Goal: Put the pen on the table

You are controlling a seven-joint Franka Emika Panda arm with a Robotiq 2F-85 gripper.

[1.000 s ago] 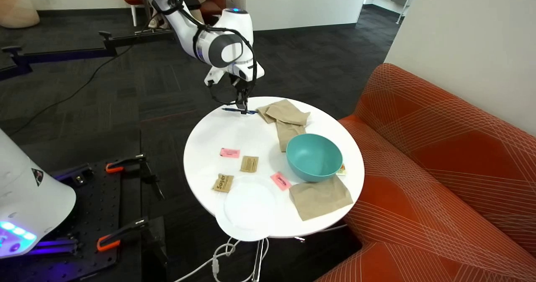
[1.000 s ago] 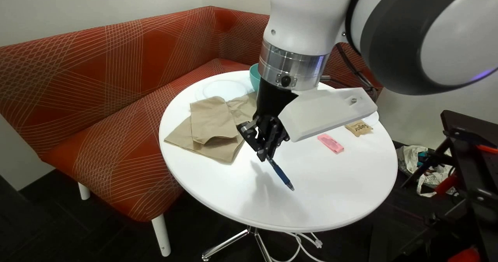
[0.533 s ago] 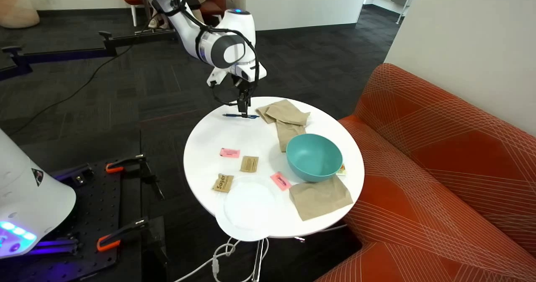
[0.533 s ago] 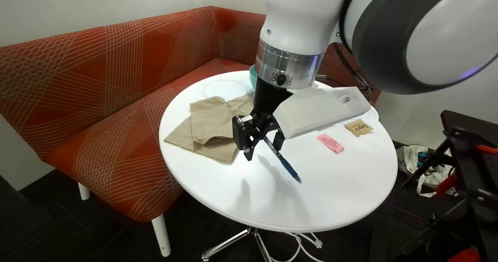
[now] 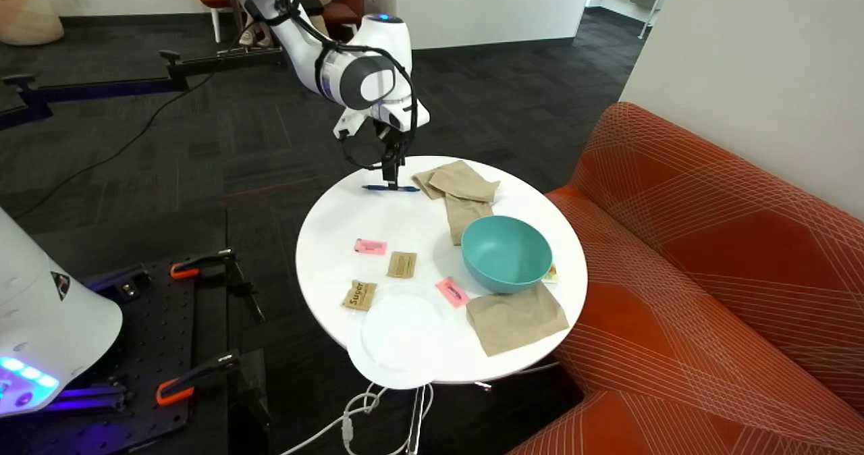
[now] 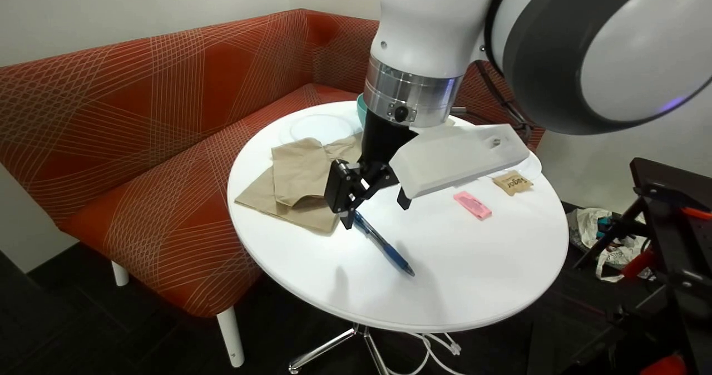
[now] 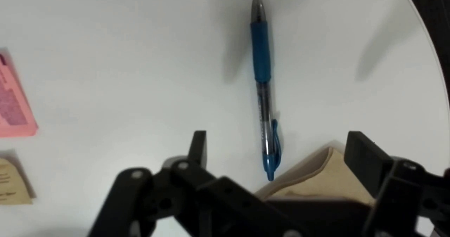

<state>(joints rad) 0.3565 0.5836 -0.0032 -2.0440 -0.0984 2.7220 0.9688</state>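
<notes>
The blue pen (image 7: 261, 54) lies flat on the round white table (image 6: 478, 286), close to its edge; both exterior views show it as a thin dark stick. My gripper (image 7: 277, 135) stands open just above it, with wide-apart fingers on either side of the pen's clip end. Neither of the fingertips (image 7: 199, 145) touches the pen in the wrist view. In an exterior view the gripper (image 6: 376, 212) hangs over the clip end, and the pen (image 6: 396, 257) points away from the brown napkins.
Folded brown napkins (image 6: 303, 174) lie beside the pen's clip end, partly under the gripper. A teal bowl (image 5: 506, 252), a white plate (image 5: 398, 337), and pink packets (image 5: 370, 246) and tan packets (image 5: 402, 264) share the tabletop. An orange-red sofa (image 5: 675, 293) borders the table.
A second ago the jaws were shut on the pen above the table. The gripper rose slightly and its jaws spread; the pen dropped out and now rests on the tabletop.
</notes>
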